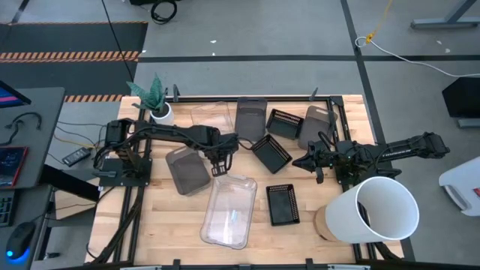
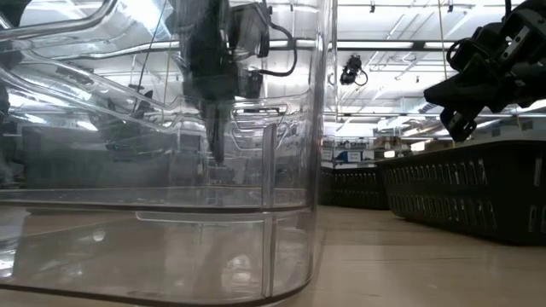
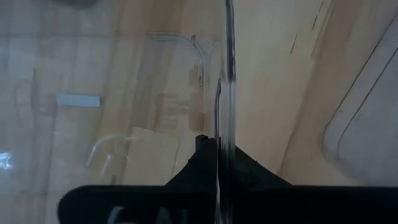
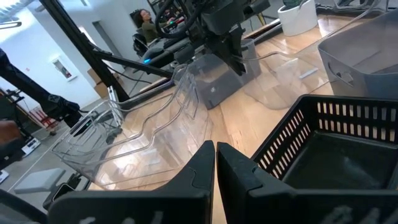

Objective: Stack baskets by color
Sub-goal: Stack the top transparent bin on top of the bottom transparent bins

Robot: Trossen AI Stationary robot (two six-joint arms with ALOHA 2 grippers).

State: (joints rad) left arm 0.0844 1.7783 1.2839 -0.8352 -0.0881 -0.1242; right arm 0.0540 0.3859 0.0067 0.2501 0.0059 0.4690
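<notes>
Tabletop (image 1: 172,217): clear basket (image 1: 229,214) rim seemingly between left end effector (image 1: 220,171) fingers.

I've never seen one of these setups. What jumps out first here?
Probably the big white bucket lying tipped at the table's near right corner. Next, the left gripper at mid-table, pinched shut on the rim of a large clear basket, with black and grey baskets scattered behind it.
</notes>
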